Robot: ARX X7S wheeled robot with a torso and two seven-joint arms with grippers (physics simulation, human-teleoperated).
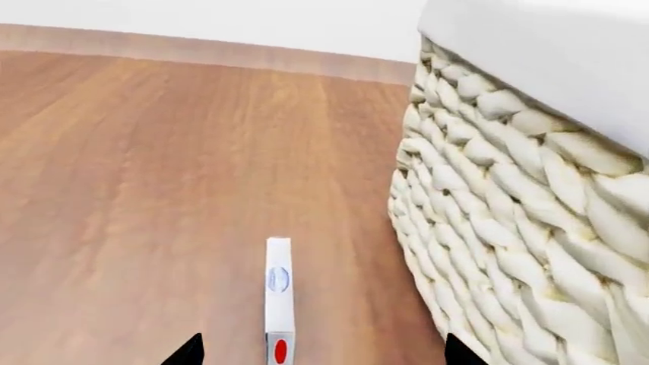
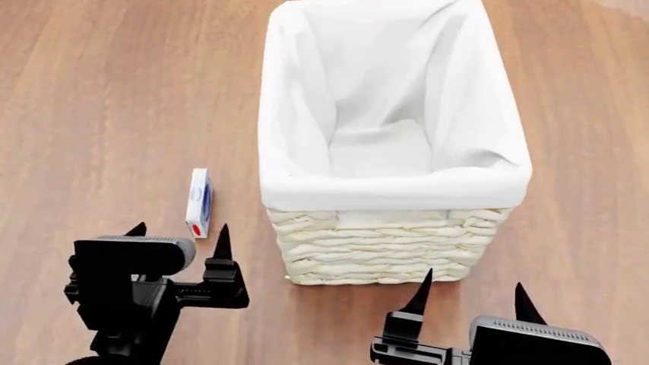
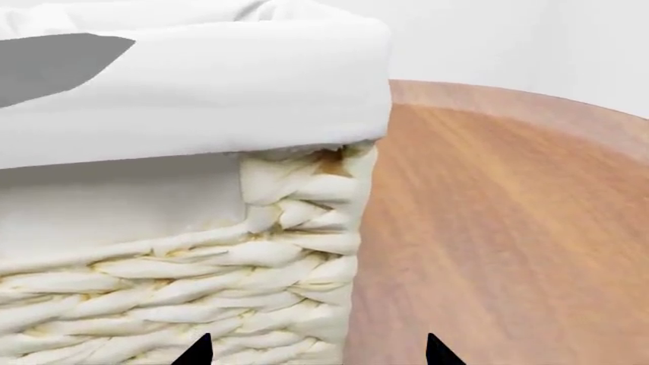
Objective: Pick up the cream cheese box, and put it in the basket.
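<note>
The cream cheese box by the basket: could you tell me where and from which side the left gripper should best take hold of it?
The cream cheese box stands on a thin edge, apart from the basket, its broad faces vertical. Probably best: the left gripper, open and just short of it, comes from above and closes across the two broad faces near the middle. The narrow thickness fits easily between its fingertips.

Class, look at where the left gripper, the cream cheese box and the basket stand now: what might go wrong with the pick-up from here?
1. The cream cheese box stands on a thin edge, so a finger of the open left gripper may tip it.
2. It sits near the basket, whose wicker wall may be bumped.
3. The basket is tall, so a low lift may catch the rim.
</note>
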